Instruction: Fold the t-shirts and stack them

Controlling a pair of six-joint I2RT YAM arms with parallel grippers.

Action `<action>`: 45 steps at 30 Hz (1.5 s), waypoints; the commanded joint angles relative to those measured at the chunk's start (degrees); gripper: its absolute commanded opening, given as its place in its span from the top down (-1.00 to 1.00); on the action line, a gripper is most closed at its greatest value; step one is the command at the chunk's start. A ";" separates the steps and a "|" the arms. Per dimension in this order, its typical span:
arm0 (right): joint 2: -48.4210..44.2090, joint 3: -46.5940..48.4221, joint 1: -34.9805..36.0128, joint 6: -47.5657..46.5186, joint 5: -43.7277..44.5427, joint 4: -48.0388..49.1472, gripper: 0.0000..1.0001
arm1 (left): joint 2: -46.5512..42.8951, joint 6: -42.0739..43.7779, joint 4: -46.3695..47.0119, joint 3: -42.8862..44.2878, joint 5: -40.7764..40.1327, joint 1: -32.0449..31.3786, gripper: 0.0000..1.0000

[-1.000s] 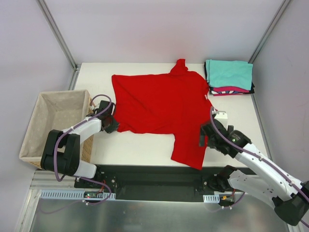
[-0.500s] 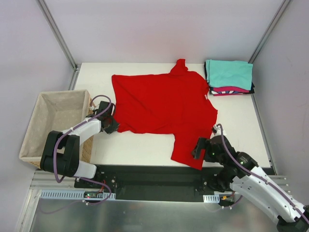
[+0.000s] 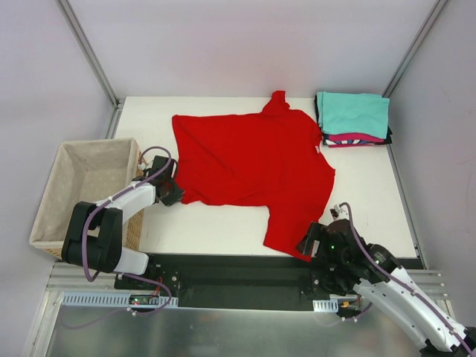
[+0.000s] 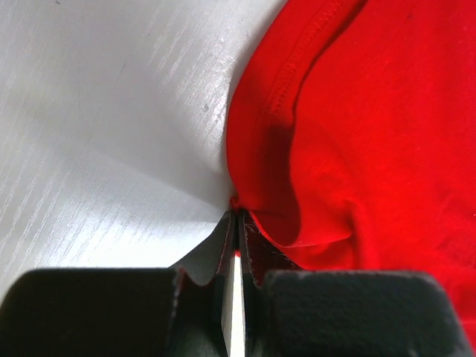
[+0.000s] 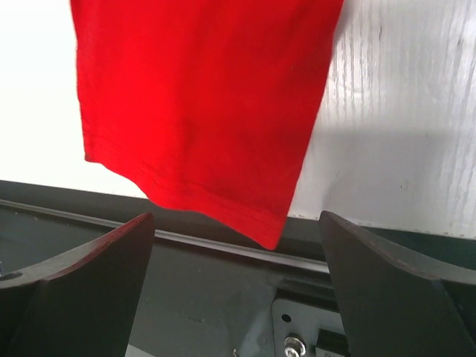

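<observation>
A bright red t-shirt (image 3: 249,163) lies spread over the middle of the white table (image 3: 372,193). Its lower right part hangs over the near edge. My left gripper (image 3: 175,195) is shut on the shirt's left edge (image 4: 256,186), with red cloth pinched at the tips of the gripper (image 4: 236,216). My right gripper (image 3: 306,242) stands wide open just off the near table edge. The shirt's hanging corner (image 5: 268,230) lies ahead of this gripper (image 5: 236,223), between its fingers and untouched. A teal folded shirt (image 3: 353,113) tops a stack at the far right, over a magenta-pink one (image 3: 349,138) and a black one (image 3: 388,137).
A wicker basket (image 3: 97,143) with beige lining stands off the table's left side, beside my left arm. A black rail (image 5: 186,297) runs below the near table edge under my right gripper. Metal frame posts rise at the far corners.
My right arm has drawn back from the shirt's right side to the near table edge, now facing the hanging corner. The left gripper and the shirt have stayed put.
</observation>
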 commanded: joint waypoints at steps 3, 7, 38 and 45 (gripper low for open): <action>2.61 0.85 1.13 1.56 -1.88 -1.04 -0.90 | 0.98 0.53 -2.91 -1.77 1.57 0.10 1.00; 4.18 1.11 1.22 1.30 -1.35 0.53 -0.81 | 1.16 0.44 -2.82 -1.86 1.66 0.10 1.00; 12.54 -2.49 6.93 6.66 -0.38 7.66 -0.23 | 0.81 0.79 -2.82 -1.94 1.48 0.36 1.00; 15.87 -2.49 8.43 7.53 -0.21 10.29 -0.05 | 0.46 0.79 -2.82 -2.12 1.48 0.28 1.00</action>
